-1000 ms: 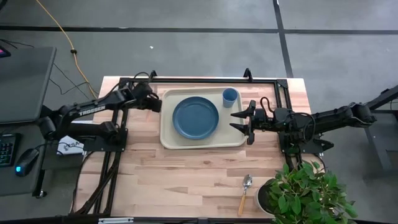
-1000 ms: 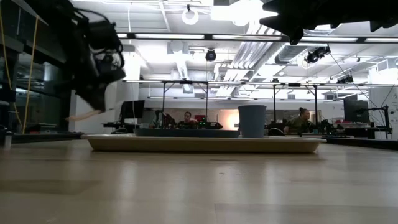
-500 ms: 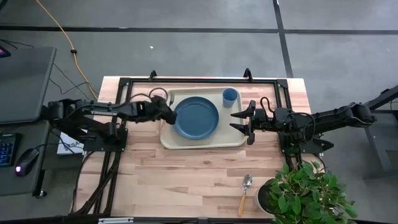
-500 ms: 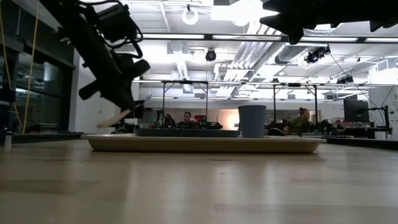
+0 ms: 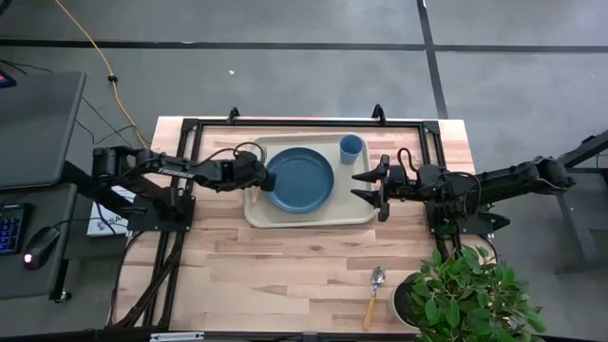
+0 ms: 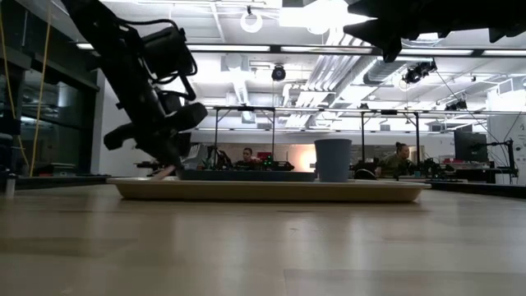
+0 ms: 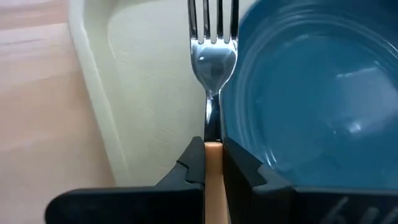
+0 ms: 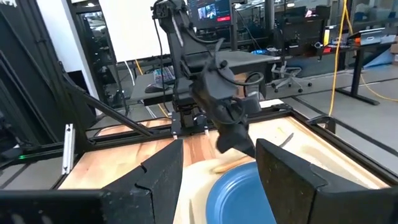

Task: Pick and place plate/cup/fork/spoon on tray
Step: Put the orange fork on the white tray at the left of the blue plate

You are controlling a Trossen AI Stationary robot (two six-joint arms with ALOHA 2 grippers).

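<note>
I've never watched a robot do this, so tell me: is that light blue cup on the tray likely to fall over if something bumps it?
Probably only from a firm knock. The cup stands upright on the tray, slightly taller than wide. Its smooth round wall suggests it would roll once tipped.

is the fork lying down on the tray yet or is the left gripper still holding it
Held, not yet released. The left gripper is shut on the fork by its orange handle, tines over the tray floor beside the plate. Whether the tines touch: cannot tell.
</note>
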